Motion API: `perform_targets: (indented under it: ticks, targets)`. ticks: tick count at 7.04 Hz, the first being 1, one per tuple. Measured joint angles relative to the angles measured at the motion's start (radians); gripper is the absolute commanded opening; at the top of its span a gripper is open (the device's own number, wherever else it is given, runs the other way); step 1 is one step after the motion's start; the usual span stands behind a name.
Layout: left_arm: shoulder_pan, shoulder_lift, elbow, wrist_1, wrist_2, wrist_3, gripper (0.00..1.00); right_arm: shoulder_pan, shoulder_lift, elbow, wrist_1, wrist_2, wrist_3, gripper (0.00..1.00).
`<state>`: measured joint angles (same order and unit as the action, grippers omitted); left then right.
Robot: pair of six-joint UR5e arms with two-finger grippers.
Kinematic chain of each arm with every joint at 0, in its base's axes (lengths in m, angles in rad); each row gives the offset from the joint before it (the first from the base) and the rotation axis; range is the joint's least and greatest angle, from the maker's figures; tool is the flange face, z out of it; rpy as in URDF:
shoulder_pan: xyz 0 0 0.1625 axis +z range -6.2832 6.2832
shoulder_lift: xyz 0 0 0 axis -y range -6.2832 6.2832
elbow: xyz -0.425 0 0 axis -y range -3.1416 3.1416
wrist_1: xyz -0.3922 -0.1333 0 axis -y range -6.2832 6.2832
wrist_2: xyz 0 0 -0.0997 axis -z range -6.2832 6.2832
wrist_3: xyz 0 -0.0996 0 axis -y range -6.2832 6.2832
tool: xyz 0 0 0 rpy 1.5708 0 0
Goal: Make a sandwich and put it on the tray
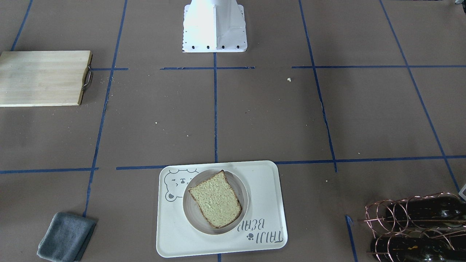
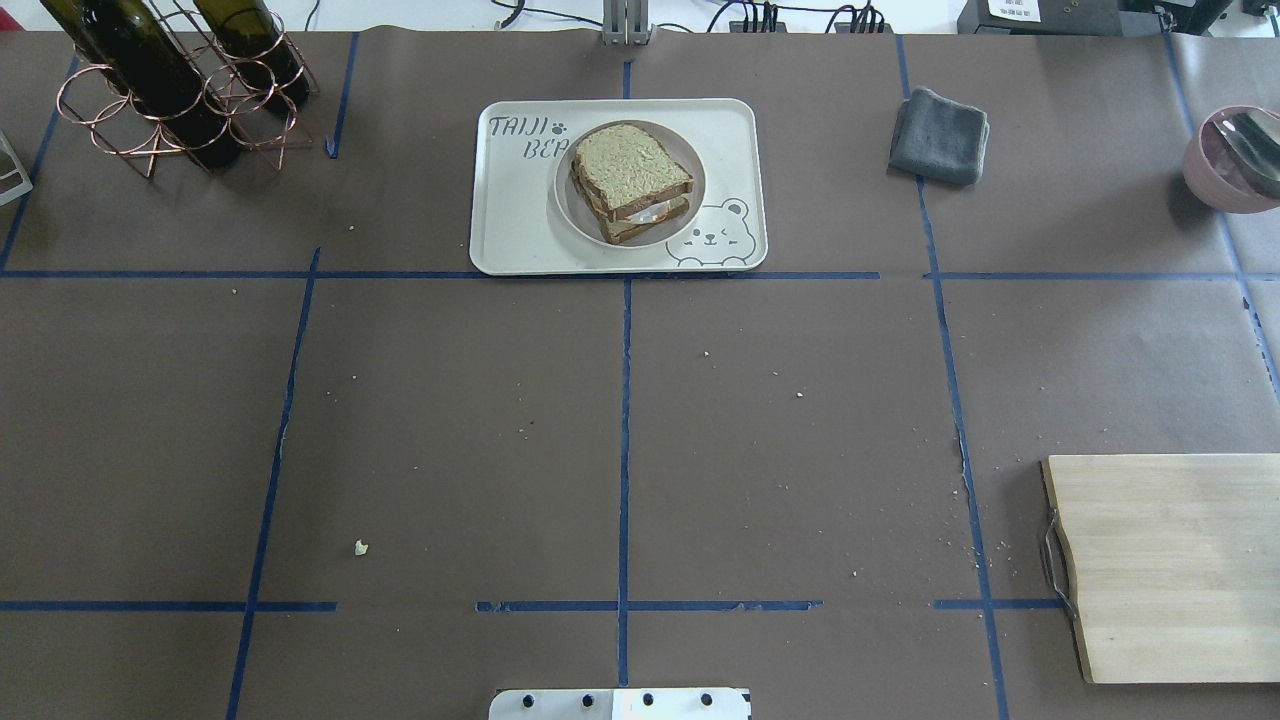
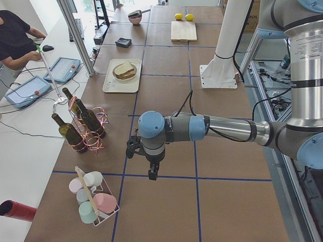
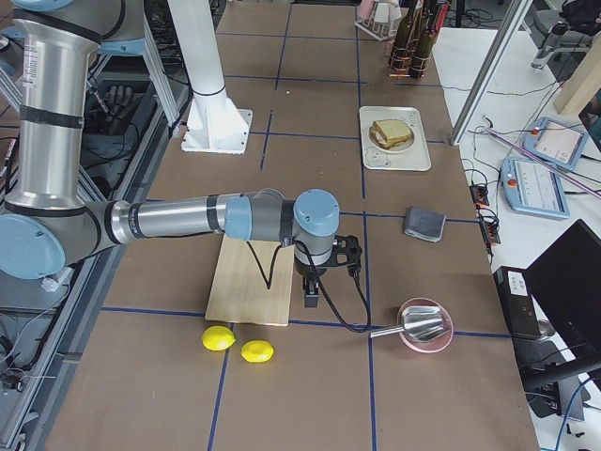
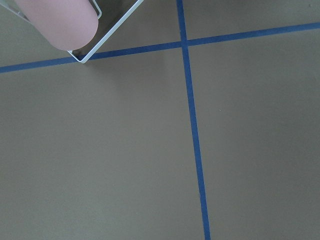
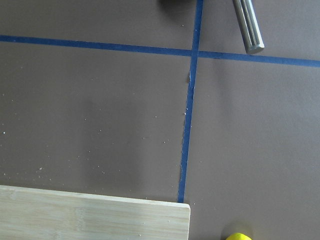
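The sandwich [image 2: 630,180] lies stacked on a round pale plate [image 2: 570,205] on the cream bear tray [image 2: 510,235] at the far middle of the table. A bit of white egg [image 2: 648,210] shows between the two slices. From the front only the top slice [image 1: 215,199] shows on the tray [image 1: 262,178]. My left gripper [image 3: 150,174] hangs over bare table far to the robot's left, near the cup rack. My right gripper [image 4: 311,299] hangs by the cutting board's end, far to the right. Both show only in the side views, so I cannot tell whether they are open or shut.
A wooden cutting board [image 2: 1170,565] lies near right, with two lemons [image 4: 238,345] to the right of it. A grey cloth [image 2: 940,135] and a pink bowl [image 2: 1232,160] with a utensil are far right. A wine bottle rack [image 2: 170,90] stands far left. A cup rack [image 3: 93,199] stands near my left gripper.
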<state>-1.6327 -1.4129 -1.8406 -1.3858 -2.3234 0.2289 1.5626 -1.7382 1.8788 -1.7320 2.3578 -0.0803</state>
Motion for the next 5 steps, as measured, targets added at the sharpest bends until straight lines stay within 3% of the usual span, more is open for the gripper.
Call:
perform_targets:
  ticks: [5]
  targets:
    - [0.002,0.025,0.003,0.005,-0.001,-0.012,1.00,-0.020,-0.002,-0.007,-0.003,0.008,-0.001,1.00]
